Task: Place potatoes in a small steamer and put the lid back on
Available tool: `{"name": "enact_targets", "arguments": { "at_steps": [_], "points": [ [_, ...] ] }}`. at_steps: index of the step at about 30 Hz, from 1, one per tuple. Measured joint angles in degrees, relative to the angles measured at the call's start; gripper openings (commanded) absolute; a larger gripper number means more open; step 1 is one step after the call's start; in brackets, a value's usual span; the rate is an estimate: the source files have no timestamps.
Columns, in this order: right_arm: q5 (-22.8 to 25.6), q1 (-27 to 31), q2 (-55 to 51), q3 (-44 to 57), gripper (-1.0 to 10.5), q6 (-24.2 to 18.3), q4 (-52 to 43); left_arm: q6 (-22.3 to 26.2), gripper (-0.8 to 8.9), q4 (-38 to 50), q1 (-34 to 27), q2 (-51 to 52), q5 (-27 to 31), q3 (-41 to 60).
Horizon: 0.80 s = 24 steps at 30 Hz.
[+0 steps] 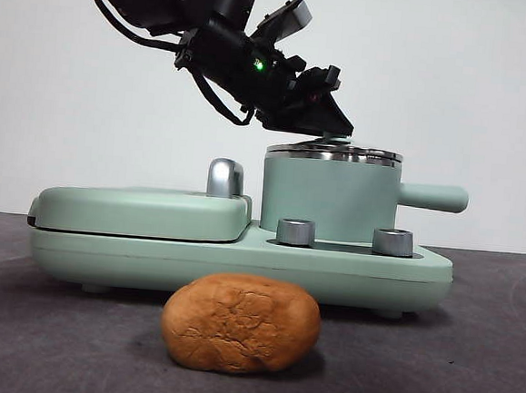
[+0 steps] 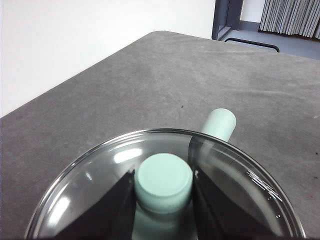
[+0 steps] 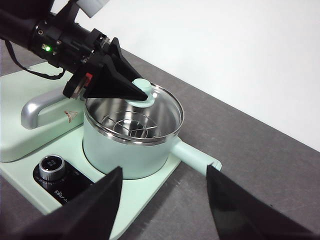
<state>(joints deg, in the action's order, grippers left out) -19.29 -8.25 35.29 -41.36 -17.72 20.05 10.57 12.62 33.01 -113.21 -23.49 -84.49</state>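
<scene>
The potato point(image 1: 239, 324) lies on the grey table in front of the appliance, with no gripper touching it. The mint-green small steamer point(image 1: 331, 197) point(image 3: 125, 155) stands on the appliance base, its stubby handle point(image 2: 220, 124) pointing away from the griddle. The glass lid point(image 2: 100, 190) point(image 3: 162, 106) lies at the steamer's steel rim; a steel rack shows through it. My left gripper point(image 1: 332, 129) point(image 2: 164, 172) point(image 3: 137, 90) comes in from the left and is shut on the lid's green knob point(image 2: 164, 181). My right gripper point(image 3: 164, 172) hovers open and empty beside the steamer.
The flat hinged griddle cover point(image 1: 143, 210) point(image 3: 15, 115) with a steel handle point(image 1: 225, 177) lies next to the steamer on the same base point(image 1: 240, 258). Two steel dials point(image 1: 296, 232) point(image 1: 392, 241) stand at the base's front. A white wall is close behind.
</scene>
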Motion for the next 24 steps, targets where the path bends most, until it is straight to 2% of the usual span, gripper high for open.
{"name": "enact_targets", "arguments": {
  "at_steps": [10, 15, 24],
  "points": [
    [0.0, 0.0, 0.0, 0.0, 2.7, 0.0, 0.0, -0.1, 0.14, -0.7, -0.1, 0.5, 0.3, -3.2],
    [0.0, 0.0, 0.0, 0.0, 2.7, 0.0, 0.0, -0.3, 0.14, -2.6, -0.3, 5.2, 0.5, -3.3],
    [-0.1, 0.0, 0.0, 0.0, 2.7, 0.0, 0.0, -1.0, 0.15, -13.9, -1.0, 16.5, 0.5, -3.4]
  ]
}}
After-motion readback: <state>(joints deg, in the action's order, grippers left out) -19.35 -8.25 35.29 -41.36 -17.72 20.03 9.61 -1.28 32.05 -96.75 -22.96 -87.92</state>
